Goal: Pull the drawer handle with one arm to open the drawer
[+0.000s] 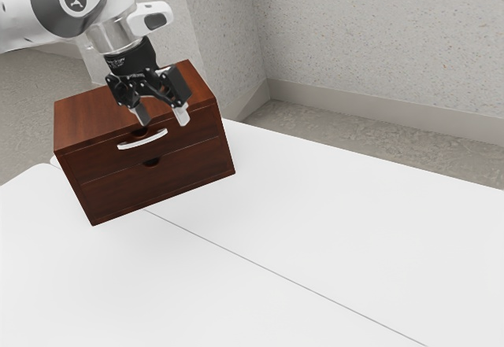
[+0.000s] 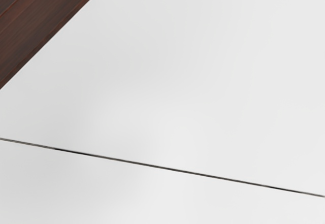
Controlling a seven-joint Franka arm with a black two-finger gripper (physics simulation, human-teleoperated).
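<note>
A dark brown wooden drawer box (image 1: 142,150) stands on the white table (image 1: 315,229) at the exterior view's left. Its front has an upper drawer with a white bar handle (image 1: 142,140) and a lower drawer with a finger notch (image 1: 151,162). Both drawer fronts look flush with the box. My black gripper (image 1: 163,118) hangs just above the handle, fingers spread and open, nothing between them. One fingertip (image 1: 142,116) is right above the handle's middle, the other (image 1: 183,117) off its end. In the wrist view a corner of the box front (image 2: 35,10) lies beside bare table (image 2: 203,82).
A thin dark seam (image 1: 260,268) runs across the table toward the front right. Beyond the table's far edge are the grey floor (image 1: 378,138) and the speckled walls (image 1: 378,24). Wide bare tabletop lies in front of and to the exterior view's right of the box.
</note>
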